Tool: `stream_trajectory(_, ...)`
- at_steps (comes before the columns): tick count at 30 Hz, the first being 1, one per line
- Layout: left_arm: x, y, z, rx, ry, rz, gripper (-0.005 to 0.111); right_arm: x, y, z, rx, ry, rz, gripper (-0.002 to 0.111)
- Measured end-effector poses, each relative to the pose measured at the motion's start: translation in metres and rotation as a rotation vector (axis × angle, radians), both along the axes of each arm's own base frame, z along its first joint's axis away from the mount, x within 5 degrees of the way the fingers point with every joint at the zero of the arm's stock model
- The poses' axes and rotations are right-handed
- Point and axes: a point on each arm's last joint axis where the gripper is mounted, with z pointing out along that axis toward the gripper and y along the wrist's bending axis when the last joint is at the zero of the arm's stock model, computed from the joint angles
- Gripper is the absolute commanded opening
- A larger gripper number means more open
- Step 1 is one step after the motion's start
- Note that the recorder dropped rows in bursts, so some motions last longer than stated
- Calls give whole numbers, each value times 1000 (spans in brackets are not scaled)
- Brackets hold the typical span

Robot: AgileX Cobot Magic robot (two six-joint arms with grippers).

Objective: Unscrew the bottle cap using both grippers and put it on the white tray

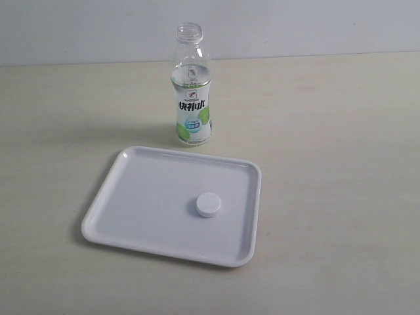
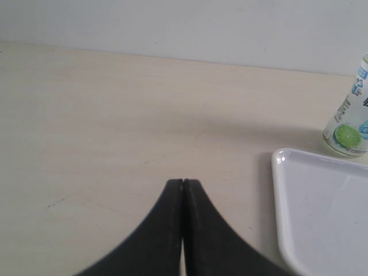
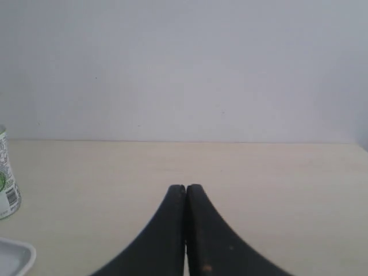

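The clear bottle (image 1: 191, 92) stands upright on the table just behind the white tray (image 1: 125, 197), its neck open with no cap on it. The small white bottle cap (image 1: 208, 205) lies flat on the tray, right of its middle. Neither gripper shows in the exterior view. In the left wrist view my left gripper (image 2: 183, 183) is shut with nothing in it, over bare table, with the tray's corner (image 2: 287, 190) and the bottle's base (image 2: 348, 133) off to one side. My right gripper (image 3: 185, 188) is shut and empty too, with the bottle's edge (image 3: 6, 178) and a tray corner (image 3: 14, 256) at the frame's border.
The light wooden table (image 1: 341, 164) runs back to a plain pale wall (image 1: 295, 26). Nothing else stands on it besides the bottle and the tray.
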Motion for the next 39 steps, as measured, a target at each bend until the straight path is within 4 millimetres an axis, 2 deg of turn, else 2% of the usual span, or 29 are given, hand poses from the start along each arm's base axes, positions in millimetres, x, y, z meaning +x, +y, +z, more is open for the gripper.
stream_trajectory(8, 0, 0, 0, 0, 0, 0, 0, -2, -6, -12, 0, 139, -107, 0)
stream_trajectory(39, 0, 0, 0, 0, 0, 0, 0, -3, -7, -15, 46, 163, -142, 0)
